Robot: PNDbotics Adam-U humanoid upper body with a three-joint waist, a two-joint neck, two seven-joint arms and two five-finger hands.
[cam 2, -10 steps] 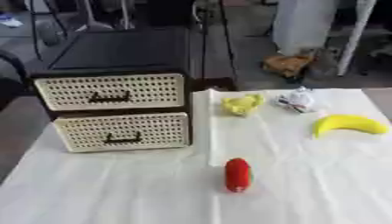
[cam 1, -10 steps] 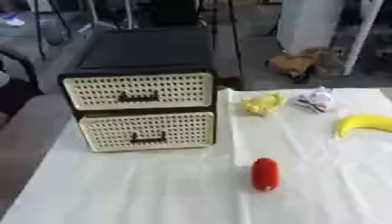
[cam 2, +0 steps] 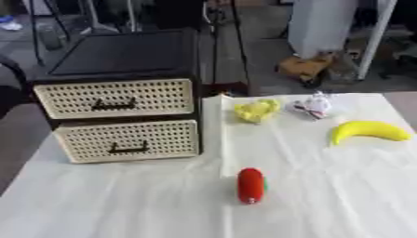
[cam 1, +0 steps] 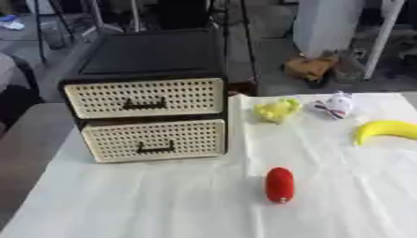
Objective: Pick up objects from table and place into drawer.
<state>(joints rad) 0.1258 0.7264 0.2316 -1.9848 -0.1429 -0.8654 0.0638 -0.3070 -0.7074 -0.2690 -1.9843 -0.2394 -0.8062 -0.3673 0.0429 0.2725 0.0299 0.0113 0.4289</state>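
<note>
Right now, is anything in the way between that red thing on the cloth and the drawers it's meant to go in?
No object lies between the red object and the drawer unit; only bare white cloth. But both drawers, upper and lower, are shut, so the closed fronts block the way. No hand is in view.

Both views look down from the robot's head onto the white-covered table, facing forward and slightly askew, with the floor and stands behind it at the top. They share nearly the whole scene: the black two-drawer cabinet at left, the red cylinder near the middle and the banana at right. The right eye view sits a little to the right, so everything shifts leftward in it, and the soft focus probably hides finer differences.
</note>
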